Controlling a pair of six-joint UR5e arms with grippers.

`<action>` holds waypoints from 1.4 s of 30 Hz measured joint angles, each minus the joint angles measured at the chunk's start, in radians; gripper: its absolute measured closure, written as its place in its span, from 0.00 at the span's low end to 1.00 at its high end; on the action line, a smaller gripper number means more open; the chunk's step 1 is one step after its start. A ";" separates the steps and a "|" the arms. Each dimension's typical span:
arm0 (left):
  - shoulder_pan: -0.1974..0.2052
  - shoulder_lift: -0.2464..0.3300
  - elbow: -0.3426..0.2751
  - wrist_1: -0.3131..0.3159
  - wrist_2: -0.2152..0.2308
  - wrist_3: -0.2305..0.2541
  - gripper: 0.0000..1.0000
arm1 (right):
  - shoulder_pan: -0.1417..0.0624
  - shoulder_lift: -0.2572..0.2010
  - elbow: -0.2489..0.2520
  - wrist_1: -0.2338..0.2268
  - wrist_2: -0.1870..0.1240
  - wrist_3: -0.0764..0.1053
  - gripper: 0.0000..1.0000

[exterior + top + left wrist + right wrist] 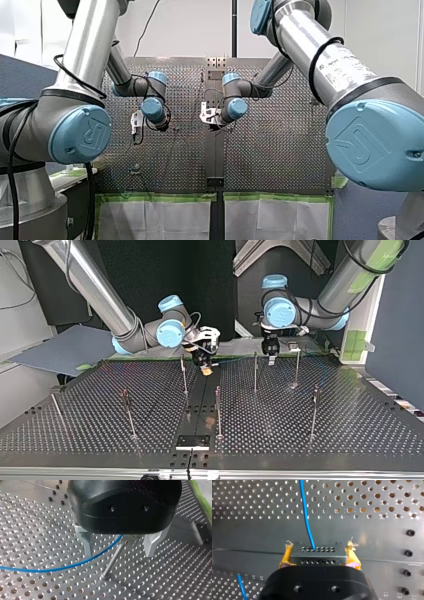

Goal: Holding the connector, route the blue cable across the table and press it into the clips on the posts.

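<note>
Metal table point(300, 430): perforated, set with posts point(218, 410); green tape point(155, 196) laid along one edge.
Markings: emblem embossed on blue joint cap point(367, 142).
Right gripper point(319, 548): yellow pads clamped on connector point(319, 558).
Blue cable point(305, 512): run from connector over table.
Left gripper point(118, 547): spread wide, nothing gripped.

Blue cable point(57, 569) on a silver, hole-dotted bench point(32, 525).
The connector point(318, 553) is grey with two rows of dark holes; the pads point(285, 557) of my right hand point(319, 558) are yellow, its body black.
</note>
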 joint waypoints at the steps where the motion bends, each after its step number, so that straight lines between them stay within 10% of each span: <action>1: -0.003 0.008 -0.006 -0.008 0.000 -0.001 0.00 | 0.000 0.000 0.000 0.003 0.000 0.000 1.00; 16: -0.088 0.067 -0.066 -0.010 -0.030 -0.041 0.00 | 0.001 -0.003 0.001 0.048 0.002 -0.008 1.00; 42: -0.255 -0.111 0.022 0.131 -0.090 -0.184 0.00 | -0.008 -0.056 0.071 0.053 0.005 -0.004 1.00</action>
